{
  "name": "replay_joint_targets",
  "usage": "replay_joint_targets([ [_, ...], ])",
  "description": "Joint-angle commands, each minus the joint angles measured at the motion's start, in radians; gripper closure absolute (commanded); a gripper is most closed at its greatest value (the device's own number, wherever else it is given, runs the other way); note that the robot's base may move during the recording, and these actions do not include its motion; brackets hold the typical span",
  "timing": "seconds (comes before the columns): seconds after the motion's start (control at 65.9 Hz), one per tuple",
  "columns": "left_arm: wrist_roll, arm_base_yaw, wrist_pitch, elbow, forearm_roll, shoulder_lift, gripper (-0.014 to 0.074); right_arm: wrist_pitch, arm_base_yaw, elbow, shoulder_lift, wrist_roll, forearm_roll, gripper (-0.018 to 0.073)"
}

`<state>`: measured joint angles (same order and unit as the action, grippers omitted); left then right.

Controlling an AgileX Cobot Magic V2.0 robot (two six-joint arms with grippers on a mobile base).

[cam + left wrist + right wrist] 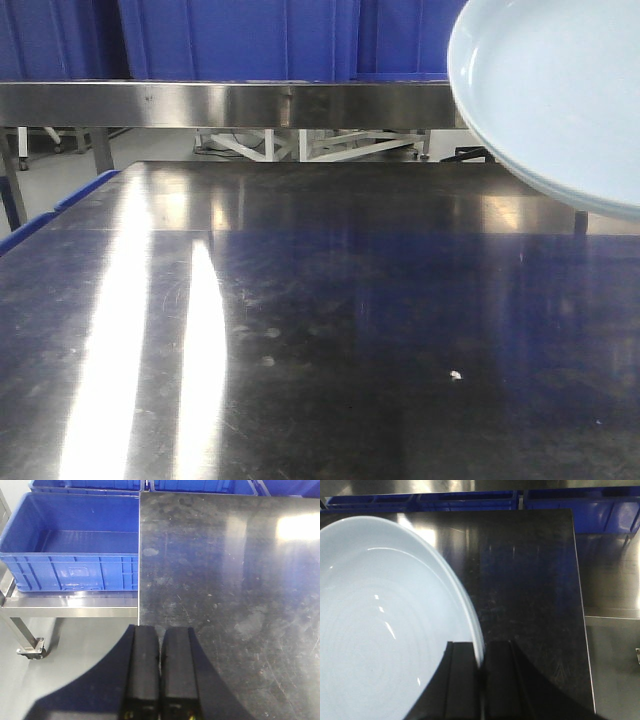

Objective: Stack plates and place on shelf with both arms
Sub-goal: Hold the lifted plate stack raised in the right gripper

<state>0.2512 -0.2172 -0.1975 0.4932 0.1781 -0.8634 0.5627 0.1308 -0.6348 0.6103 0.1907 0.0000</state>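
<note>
Right wrist view: plate point(380, 620) hangs above the dark table point(530, 605), pinched at its rim by the right gripper point(481, 665); so thin an edge hold may let it tilt or slip. Nearby, the left gripper point(160, 670) is pressed together, empty.

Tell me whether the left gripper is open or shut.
Shut. The left gripper has both fingers pressed together with nothing between them, over the table edge.

Pale blue-white plate point(380, 630) with faint concentric rings, dark grey table point(350, 330), blue crates point(70, 572).
</note>
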Motion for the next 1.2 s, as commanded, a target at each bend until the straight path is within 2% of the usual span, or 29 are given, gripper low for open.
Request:
replay_joint_targets([
  [0.0, 0.009, -0.001, 0.083, 0.028, 0.002, 0.008, 0.0507, -0.090, -0.006, -0.010, -0.032, -0.006, 0.000, 0.0511],
  [1.184, 0.009, -0.001, 0.083, 0.028, 0.002, 0.008, 0.0507, -0.088, -0.006, -0.006, -0.043, -0.006, 0.000, 0.0511],
])
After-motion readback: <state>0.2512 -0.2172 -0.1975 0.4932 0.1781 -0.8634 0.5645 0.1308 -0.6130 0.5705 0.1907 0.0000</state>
